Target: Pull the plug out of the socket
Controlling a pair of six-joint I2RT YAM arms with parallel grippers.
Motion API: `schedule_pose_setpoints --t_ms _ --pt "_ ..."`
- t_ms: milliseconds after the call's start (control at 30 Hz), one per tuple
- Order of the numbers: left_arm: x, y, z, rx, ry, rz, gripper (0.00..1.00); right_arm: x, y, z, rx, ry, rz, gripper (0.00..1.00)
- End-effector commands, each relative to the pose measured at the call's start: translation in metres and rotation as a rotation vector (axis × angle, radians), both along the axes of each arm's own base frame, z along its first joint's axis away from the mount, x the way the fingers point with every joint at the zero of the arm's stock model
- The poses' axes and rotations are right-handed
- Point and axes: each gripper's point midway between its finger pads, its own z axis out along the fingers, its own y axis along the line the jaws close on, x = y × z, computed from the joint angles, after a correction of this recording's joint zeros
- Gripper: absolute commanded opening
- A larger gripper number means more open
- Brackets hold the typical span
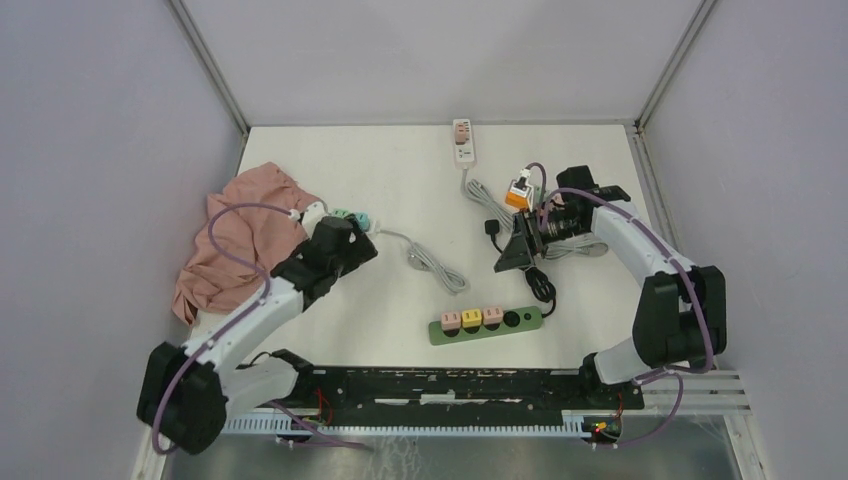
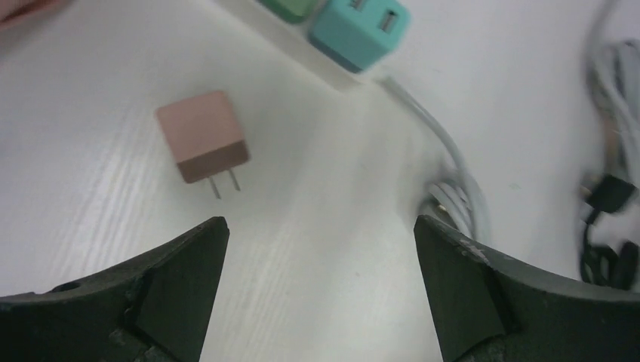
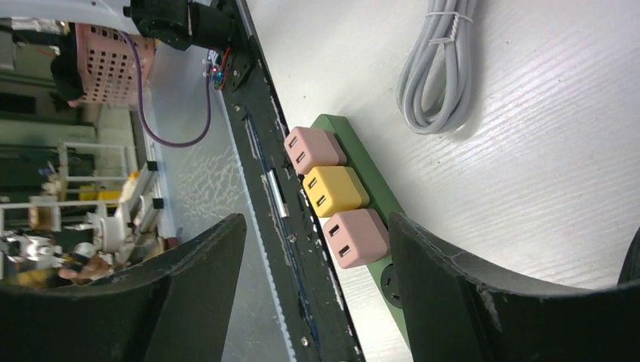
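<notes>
Pink plug is out of the socket, loose on the table.
Left gripper stands wide and empty above the plug, which lies prongs bare near the white socket strip (teal plug seated there). Right gripper is parted and empty behind the green strip.

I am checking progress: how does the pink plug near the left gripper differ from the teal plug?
The pink plug lies loose on the table, both prongs bare; the teal plug sits on the white strip, prongs hidden. The teal plug shows two slots; the pink plug shows none. Both are small cubes.
</notes>
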Motion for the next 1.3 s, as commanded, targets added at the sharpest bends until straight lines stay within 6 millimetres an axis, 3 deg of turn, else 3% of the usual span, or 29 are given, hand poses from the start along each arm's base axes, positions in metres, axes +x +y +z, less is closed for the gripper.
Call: schedule_pose_setpoints --t_ms 0,133,233,333,567,700,833,1067,1267 --pt "0.004 -0.065 0.054 -0.208 -0.303 -0.413 0.99 -0.011 0.001 0.035 0.088 -0.234 0.102 0.76" --pt "-0.022 -0.112 0.099 -0.414 -0.541 -0.709 0.99 -0.037 -0.002 0.044 0.143 -0.433 0.229 0.83" --pt "-0.044 -0.137 0.12 -0.505 -0.65 -0.893 0.99 -0.066 -0.008 0.041 0.184 -0.645 0.366 0.98" --pt "-0.062 -0.156 0.126 -0.496 -0.707 -1.012 0.99 -0.088 -0.014 0.026 0.191 -0.819 0.47 1.0" --pt "-0.108 -0.203 0.118 -0.278 -0.839 -1.255 1.0 -0.096 -0.024 -0.018 0.061 -0.908 0.64 1.0" --pt "-0.106 -0.205 0.098 -0.178 -0.853 -1.268 1.0 -0.091 -0.019 -0.043 -0.039 -0.883 0.701 0.97" --pt "-0.099 -0.204 0.081 -0.157 -0.801 -1.231 0.98 -0.086 -0.012 -0.052 -0.089 -0.852 0.723 0.94" --pt "-0.104 -0.206 0.075 -0.16 -0.815 -1.267 0.96 -0.069 -0.002 -0.068 -0.217 -0.853 0.7 0.85" --pt "-0.11 -0.204 0.072 -0.148 -0.859 -1.306 0.95 -0.073 0.009 -0.079 -0.257 -0.854 0.765 0.78"
